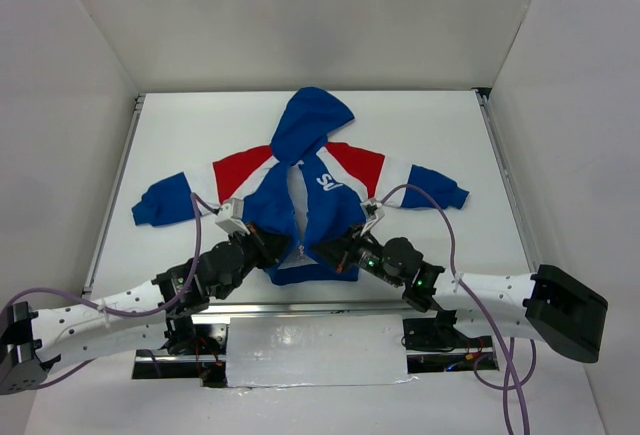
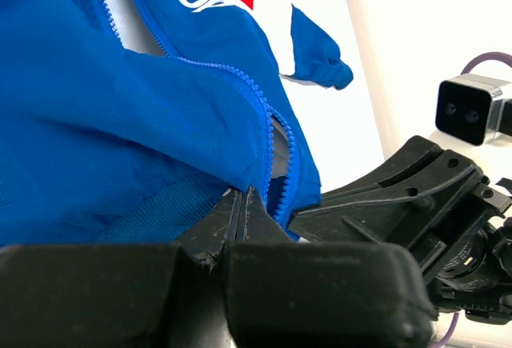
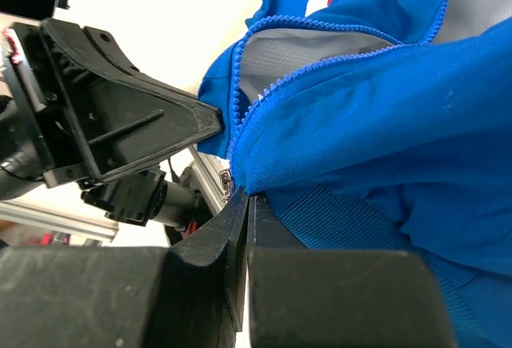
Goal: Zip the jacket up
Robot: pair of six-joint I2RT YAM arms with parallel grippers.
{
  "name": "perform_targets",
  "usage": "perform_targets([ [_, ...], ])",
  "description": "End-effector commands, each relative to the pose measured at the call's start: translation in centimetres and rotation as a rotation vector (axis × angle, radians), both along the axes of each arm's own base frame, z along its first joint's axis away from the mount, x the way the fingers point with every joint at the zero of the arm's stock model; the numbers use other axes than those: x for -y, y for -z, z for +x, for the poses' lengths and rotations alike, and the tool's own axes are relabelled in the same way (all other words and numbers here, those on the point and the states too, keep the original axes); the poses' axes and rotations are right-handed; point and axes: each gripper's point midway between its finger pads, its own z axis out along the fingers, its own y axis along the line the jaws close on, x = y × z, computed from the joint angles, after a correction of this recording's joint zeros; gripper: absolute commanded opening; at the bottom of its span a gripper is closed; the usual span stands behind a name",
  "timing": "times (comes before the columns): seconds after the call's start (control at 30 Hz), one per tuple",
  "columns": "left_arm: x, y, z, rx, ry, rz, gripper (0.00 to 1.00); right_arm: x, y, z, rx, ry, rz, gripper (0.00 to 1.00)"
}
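Observation:
The blue jacket lies flat on the table, hood toward the far side, its front zip open and grey lining showing. Both grippers meet at its near hem, either side of the zip's bottom end. My left gripper is shut, pinching the hem of one front panel. My right gripper is shut, pinching the hem of the other panel. The open zip teeth run up from the jaws. A small metal piece, maybe the slider, shows beside the right fingertips. The hem is lifted slightly.
The white table has metal rails along both sides and white walls around it. The jacket's sleeves spread left and right. The two grippers' fingers nearly touch each other. The right wrist camera shows in the left wrist view.

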Motion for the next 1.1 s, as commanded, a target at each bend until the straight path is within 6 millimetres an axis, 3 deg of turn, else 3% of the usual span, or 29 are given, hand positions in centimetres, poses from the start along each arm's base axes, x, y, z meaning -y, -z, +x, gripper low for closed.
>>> perform_targets([
  [0.0, 0.3, -2.0, 0.3, 0.054, 0.0, -0.071, 0.0, -0.1, -2.7, -0.7, 0.019, -0.025, 0.116, 0.0],
  [0.67, 0.4, -2.0, 0.0, 0.056, 0.014, -0.105, 0.0, -0.1, -2.8, -0.8, 0.006, -0.035, 0.138, 0.0],
  [1.07, 0.6, -2.0, -0.2, 0.054, 0.024, -0.124, 0.0, 0.4, -2.2, 0.3, -0.015, 0.01, 0.119, 0.0],
])
